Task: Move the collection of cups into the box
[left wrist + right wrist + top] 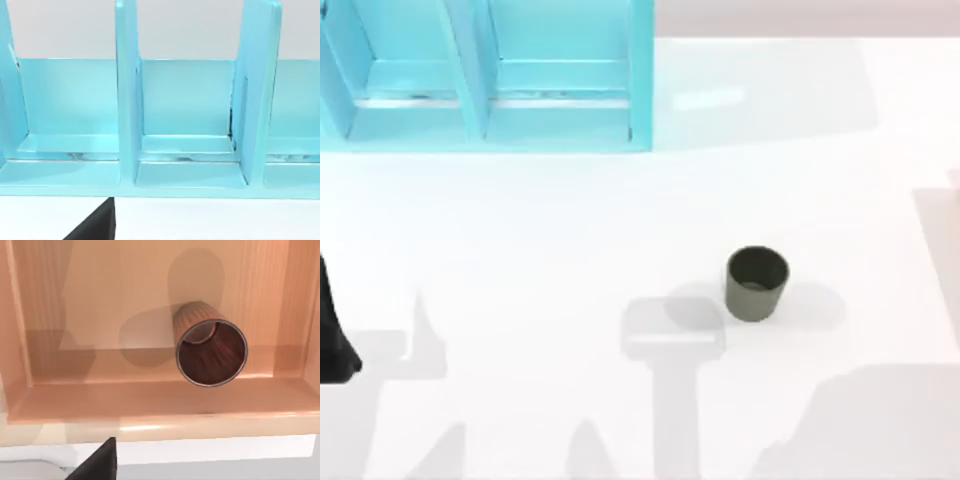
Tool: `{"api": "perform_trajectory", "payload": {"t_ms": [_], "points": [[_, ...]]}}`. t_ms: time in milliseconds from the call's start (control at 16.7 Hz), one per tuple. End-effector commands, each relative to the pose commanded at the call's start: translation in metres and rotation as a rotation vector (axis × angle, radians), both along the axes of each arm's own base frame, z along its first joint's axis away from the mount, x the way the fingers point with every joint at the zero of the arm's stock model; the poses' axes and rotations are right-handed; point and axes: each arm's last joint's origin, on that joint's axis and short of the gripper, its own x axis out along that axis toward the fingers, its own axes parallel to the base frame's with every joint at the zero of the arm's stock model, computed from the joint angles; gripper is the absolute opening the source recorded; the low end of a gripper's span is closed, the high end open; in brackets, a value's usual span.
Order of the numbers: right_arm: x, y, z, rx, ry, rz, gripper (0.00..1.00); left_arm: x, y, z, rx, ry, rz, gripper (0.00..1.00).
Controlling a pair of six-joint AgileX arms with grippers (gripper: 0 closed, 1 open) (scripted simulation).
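A plain white counter (520, 300) carries a light-blue partitioned rack (490, 90) at its far left. The short, wide olive-green cup (757, 284) stands upright right of centre. The taller reddish-pink cup (210, 350), dark maroon inside, sits in the wooden box (150, 405). Neither arm's fingers can be judged open or closed.

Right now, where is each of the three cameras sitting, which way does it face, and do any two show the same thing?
Top view: above the table, looking down on the olive-green cup; the left arm shows at the left edge.
Left wrist view: low, facing the light-blue divided rack; a dark gripper part shows.
Right wrist view: above the wooden box, on the reddish-pink cup inside; a dark gripper part shows.
Top and left wrist views share the rack.
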Motion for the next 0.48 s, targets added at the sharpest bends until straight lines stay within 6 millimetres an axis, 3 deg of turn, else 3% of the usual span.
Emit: {"api": "perform_trajectory", "payload": {"t_ms": [120,240,360,480], "points": [[0.025,0.016,-0.006,0.012,0.005,0.002,1.00,0.000,0.000,0.000,0.000,0.000,0.000,1.00],[0.057,0.045,-0.014,0.024,0.012,0.003,1.00,0.000,0.000,0.000,0.000,0.000,0.000,1.00],[0.088,0.088,-0.025,0.033,0.017,0.003,1.00,0.000,0.000,0.000,0.000,0.000,0.000,1.00],[0.112,0.143,-0.038,0.041,0.020,0.001,1.00,0.000,0.000,0.000,0.000,0.000,0.000,1.00]]}}
